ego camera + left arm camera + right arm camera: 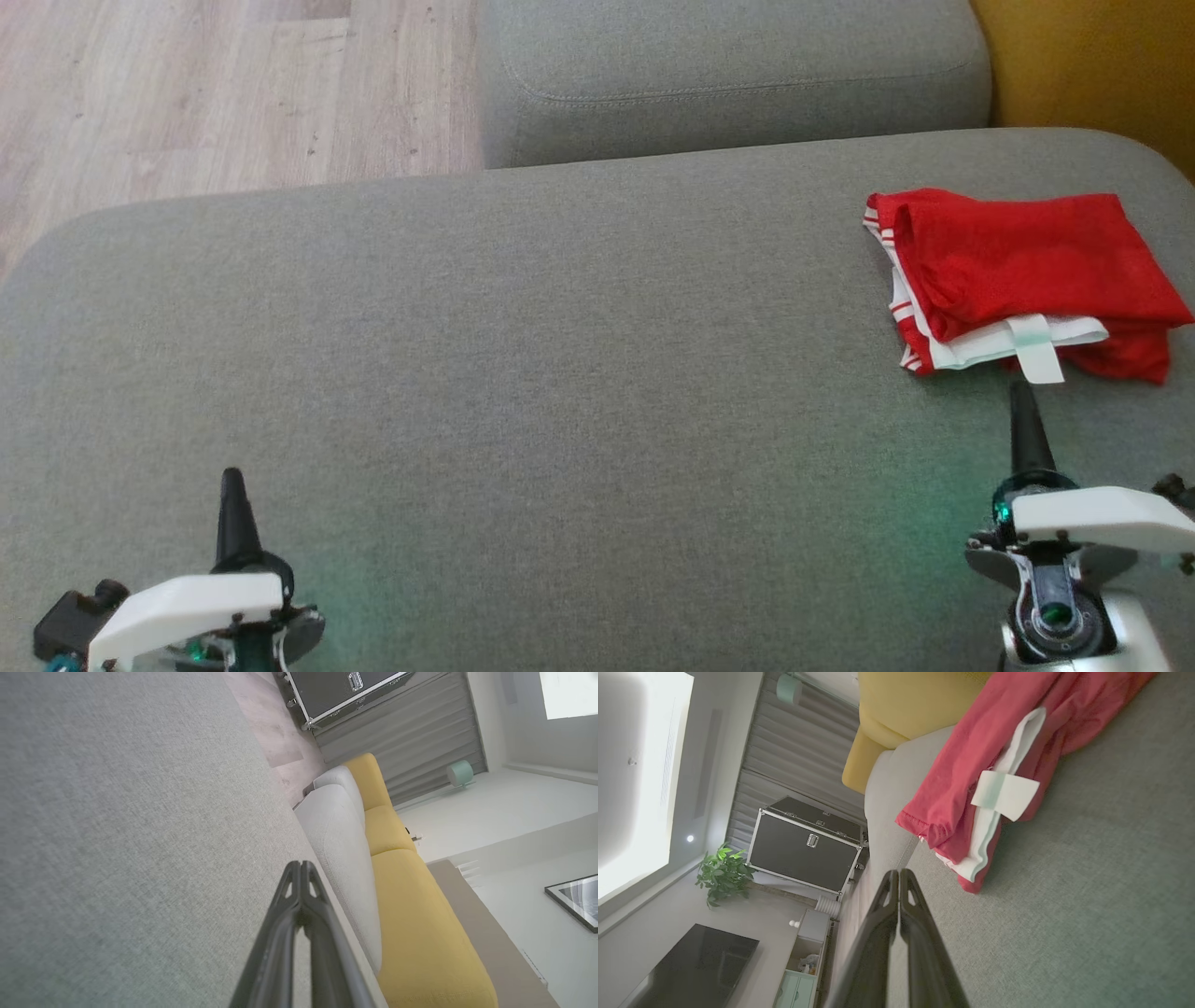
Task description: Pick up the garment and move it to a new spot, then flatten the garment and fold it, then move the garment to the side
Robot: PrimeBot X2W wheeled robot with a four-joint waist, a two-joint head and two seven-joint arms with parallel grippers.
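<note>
Dark right fingers (1027, 431), pressed together, point at garment (1027, 252).

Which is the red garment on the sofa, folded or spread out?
Folded. The red garment lies as a compact bundle on the grey sofa seat, its layers stacked, with white edges showing between them.

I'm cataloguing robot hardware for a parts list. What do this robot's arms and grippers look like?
Both the left gripper and right gripper have two long, dark fingers tapering to a point, with triangular cut-outs near the tips. Each sits ahead of a white plastic cover with green light glowing beneath. The right wrist shows a silver-grey joint with a round hub.
</note>
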